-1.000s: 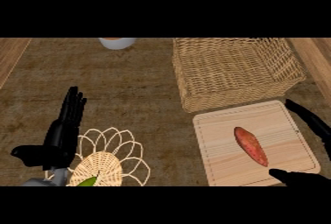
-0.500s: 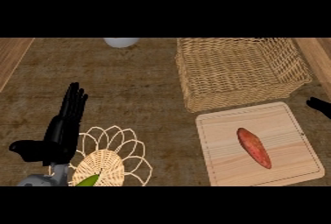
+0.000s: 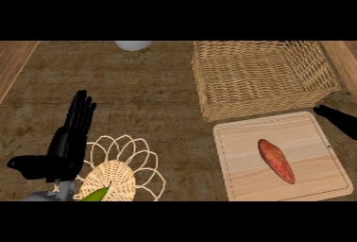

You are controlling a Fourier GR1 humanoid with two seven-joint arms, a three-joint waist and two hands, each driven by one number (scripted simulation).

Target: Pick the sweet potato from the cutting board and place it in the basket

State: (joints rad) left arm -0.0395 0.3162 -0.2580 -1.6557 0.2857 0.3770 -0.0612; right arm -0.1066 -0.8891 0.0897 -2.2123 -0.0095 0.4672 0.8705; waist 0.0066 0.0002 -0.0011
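Sweet potato, orange-red and tapered [image 3: 276, 160], lies slantwise on the pale square wooden cutting board [image 3: 241, 182], a little right of the board's middle, with nothing touching it. Just behind the board stands the deep rectangular woven wicker basket [image 3: 261, 75], its front wall close to the board's far edge. At the board's far right corner the black right hand [image 3: 336, 118] shows only partly at the view's edge; whether its fingers are spread or curled cannot be told. Well left of the board the black left hand [image 3: 67, 144] rests with fingers straight and together, thumb out sideways, beside a looped wicker trivet [image 3: 125, 165] bearing something green [image 3: 96, 194]. A white round object [image 3: 133, 45] sits far back, left of the basket
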